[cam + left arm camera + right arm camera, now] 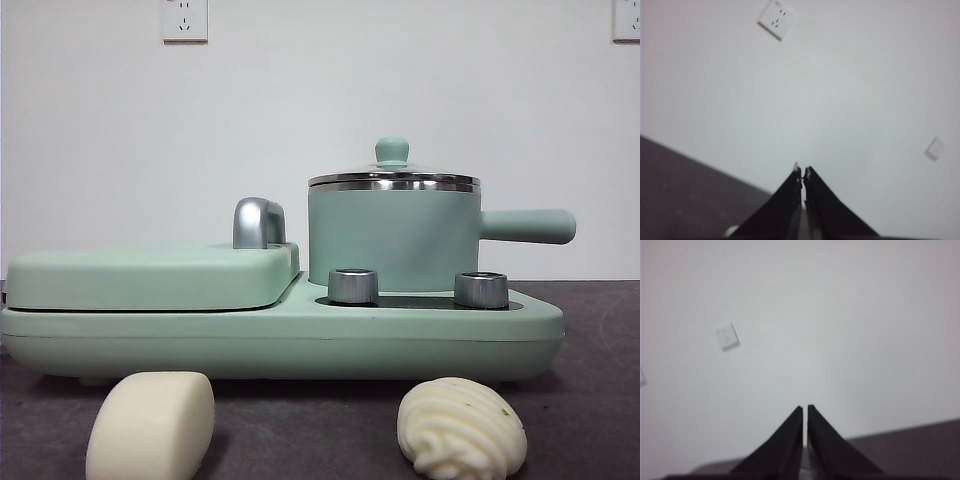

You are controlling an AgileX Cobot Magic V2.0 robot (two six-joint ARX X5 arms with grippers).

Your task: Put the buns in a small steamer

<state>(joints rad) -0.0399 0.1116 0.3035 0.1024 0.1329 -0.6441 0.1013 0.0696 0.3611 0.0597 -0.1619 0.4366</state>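
Two buns lie on the dark table in front of the appliance in the front view: a smooth off-white bun [152, 425] at the left and a ridged cream bun [461, 426] with a green fleck at the right. The small steamer [393, 238], a mint-green pot with a side handle, stands on the appliance's right side with its glass lid [393, 177] on. Neither arm shows in the front view. My left gripper [802, 173] is shut, empty, and faces the wall. The right gripper [805, 410] is likewise shut, holds nothing, and faces the wall.
The mint-green appliance base [280, 335] spans the table, with a flat griddle lid [150, 275] and chrome handle [258, 222] on its left half. Two steel knobs [353, 285] sit in front of the pot. White wall sockets [184, 19] hang behind.
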